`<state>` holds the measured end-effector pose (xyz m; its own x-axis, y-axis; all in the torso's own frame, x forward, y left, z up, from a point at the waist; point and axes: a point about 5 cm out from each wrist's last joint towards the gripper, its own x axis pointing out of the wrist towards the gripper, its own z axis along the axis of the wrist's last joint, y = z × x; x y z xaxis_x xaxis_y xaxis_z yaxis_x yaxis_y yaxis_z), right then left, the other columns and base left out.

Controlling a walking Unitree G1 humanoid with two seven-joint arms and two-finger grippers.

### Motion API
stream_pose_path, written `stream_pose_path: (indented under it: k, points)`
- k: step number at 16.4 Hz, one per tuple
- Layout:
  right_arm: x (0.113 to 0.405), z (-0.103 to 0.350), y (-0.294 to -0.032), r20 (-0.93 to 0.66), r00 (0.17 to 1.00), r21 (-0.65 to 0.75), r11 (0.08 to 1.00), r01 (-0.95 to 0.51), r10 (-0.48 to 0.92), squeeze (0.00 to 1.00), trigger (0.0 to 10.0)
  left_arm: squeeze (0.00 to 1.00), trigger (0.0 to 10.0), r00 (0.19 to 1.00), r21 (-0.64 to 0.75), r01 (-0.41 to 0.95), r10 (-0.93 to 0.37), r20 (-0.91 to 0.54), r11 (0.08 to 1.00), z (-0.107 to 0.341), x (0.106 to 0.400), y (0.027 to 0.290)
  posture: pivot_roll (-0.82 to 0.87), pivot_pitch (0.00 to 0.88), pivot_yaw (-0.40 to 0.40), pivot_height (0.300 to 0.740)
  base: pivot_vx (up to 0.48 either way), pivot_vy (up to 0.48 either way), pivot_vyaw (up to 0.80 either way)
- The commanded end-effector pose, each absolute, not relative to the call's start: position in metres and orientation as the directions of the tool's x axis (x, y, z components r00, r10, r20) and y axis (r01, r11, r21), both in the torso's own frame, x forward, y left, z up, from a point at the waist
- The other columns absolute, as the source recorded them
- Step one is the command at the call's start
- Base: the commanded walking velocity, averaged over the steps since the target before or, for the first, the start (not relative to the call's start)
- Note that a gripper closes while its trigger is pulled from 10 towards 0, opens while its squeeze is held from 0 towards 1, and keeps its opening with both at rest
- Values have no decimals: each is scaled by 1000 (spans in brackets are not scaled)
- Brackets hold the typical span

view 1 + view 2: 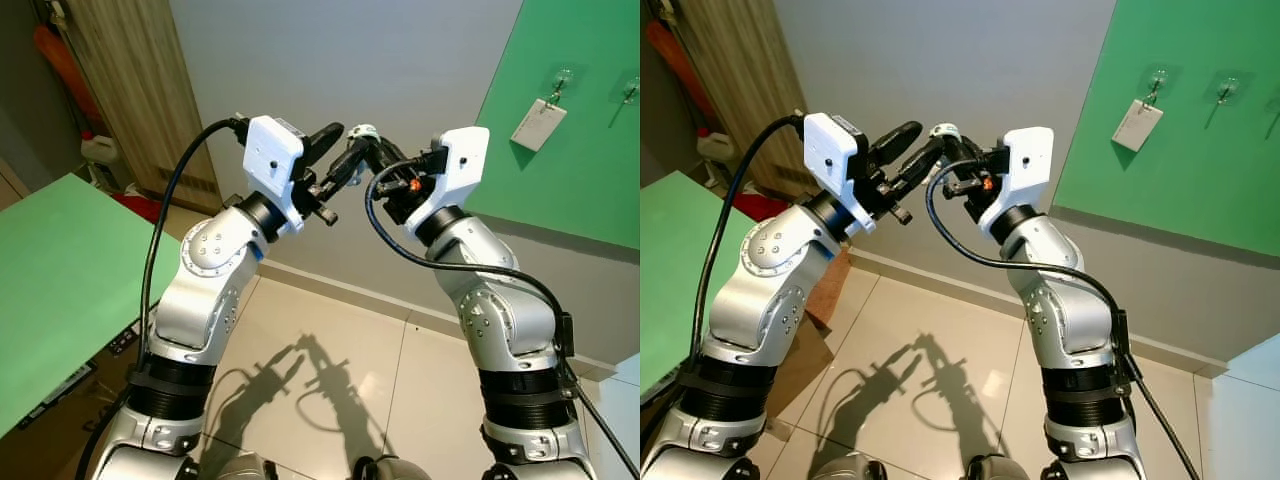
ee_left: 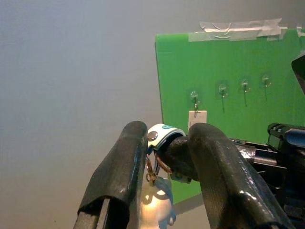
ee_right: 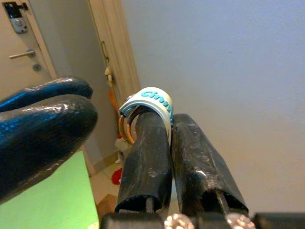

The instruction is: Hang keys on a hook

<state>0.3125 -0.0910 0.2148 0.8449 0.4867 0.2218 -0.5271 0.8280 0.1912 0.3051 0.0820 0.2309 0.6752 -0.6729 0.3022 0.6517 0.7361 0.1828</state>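
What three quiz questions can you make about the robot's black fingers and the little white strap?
1. True or false: the white key strap with teal letters lies on the floor.
2. What hangs from a hook on the green wall board? A. a white card B. a red cup C. an umbrella
3. Which is shut on the strap: the left gripper or the right gripper?

Key: 1 false; 2 A; 3 right gripper.

Beige tile floor [image 1: 330,340], arm shadows
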Motion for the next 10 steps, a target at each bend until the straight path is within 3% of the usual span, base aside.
stream_pose_path:
  k: [1, 10]
  points:
    - [311, 225, -88, 252, 827, 185, 814, -551, 503, 0, 10000, 0, 10000, 674, 189, 652, -675, 299, 735, 234, 307, 82, 19, 95, -6, 740, 0, 0, 0]
    - [305, 238, -97, 303, 798, 175, 793, -584, 521, 0, 10000, 0, 10000, 702, 194, 631, -659, 272, 752, 228, 308, 90, 19, 111, 3, 740, 0, 0, 0]
